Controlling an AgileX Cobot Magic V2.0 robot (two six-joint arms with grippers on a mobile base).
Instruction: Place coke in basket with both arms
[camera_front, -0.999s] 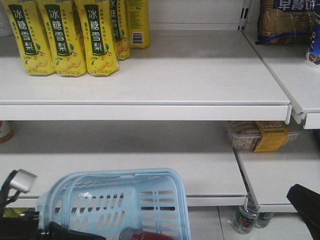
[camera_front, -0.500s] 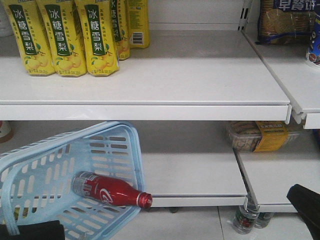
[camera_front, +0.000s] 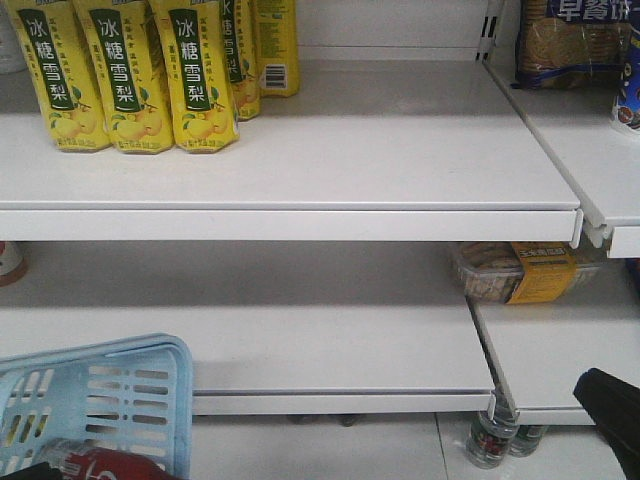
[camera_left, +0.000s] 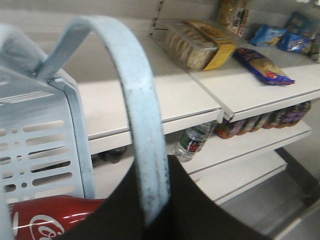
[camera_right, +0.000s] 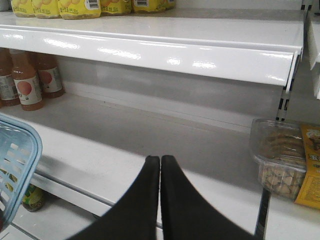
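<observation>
We are in a shop, a supermarket aisle by the look of it: white metal shelves (camera_front: 300, 150) fill the frame, with rows of identical yellow drink cartons (camera_front: 125, 75) at upper left, a clear tub of snacks (camera_front: 520, 272) at middle right, peach-coloured bottled drinks (camera_right: 27, 80) at the left of the right wrist view, and a pale blue shopping basket (camera_front: 95, 400) at lower left
</observation>
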